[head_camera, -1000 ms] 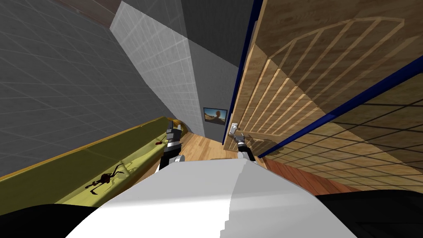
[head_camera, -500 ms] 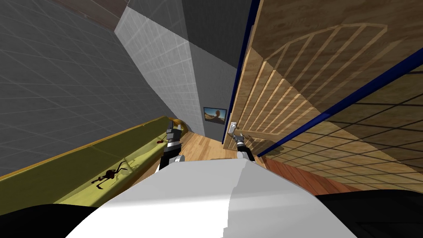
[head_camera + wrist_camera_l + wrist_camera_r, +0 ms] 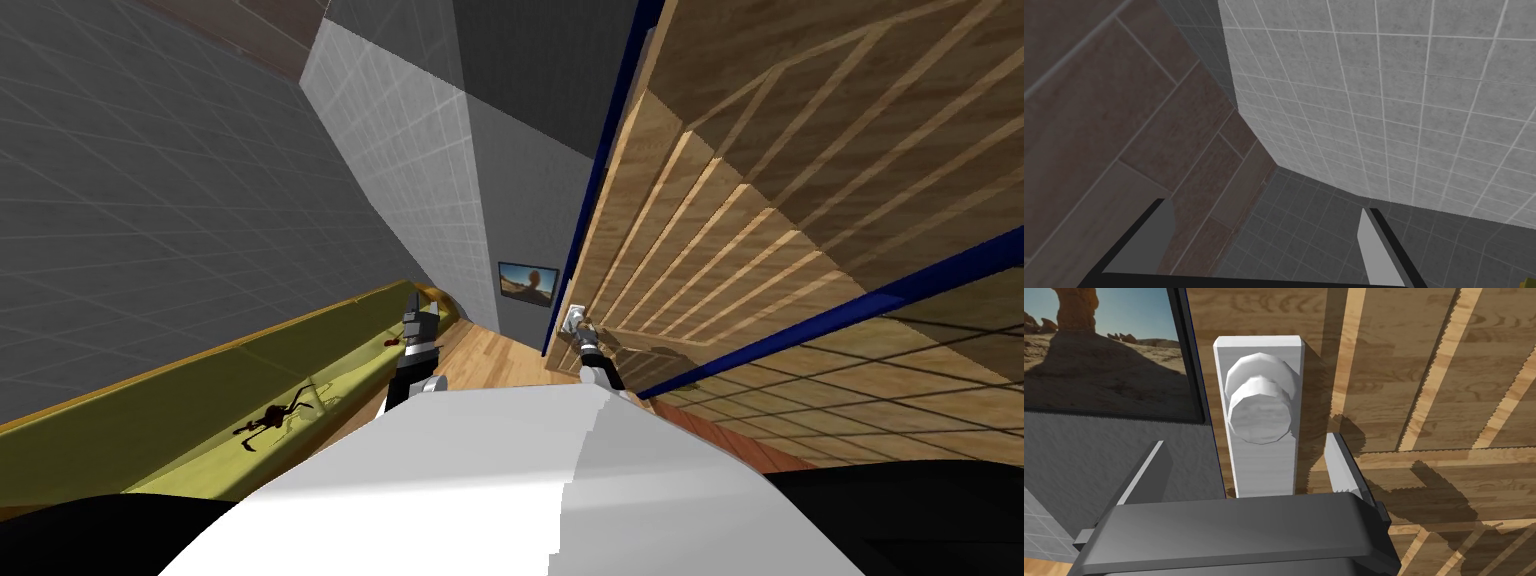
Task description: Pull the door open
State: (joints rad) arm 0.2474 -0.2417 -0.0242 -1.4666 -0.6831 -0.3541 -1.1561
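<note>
Wooden slatted door [image 3: 720, 200] on our right in its blue frame [image 3: 585, 200], white knob [image 3: 1259, 418] at the frame-side edge sits between our right hand's [image 3: 1244, 440] spread fingers, nothing gripped, while our left hand [image 3: 1265, 205] is spread wide and empty.

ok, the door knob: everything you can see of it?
The knob is a faceted, rounded white stub on a collar. It is mounted on a tall white backplate at the edge of the wooden door, beside the blue frame. The right end effector faces it, fingers open either side, not gripping it.
</note>
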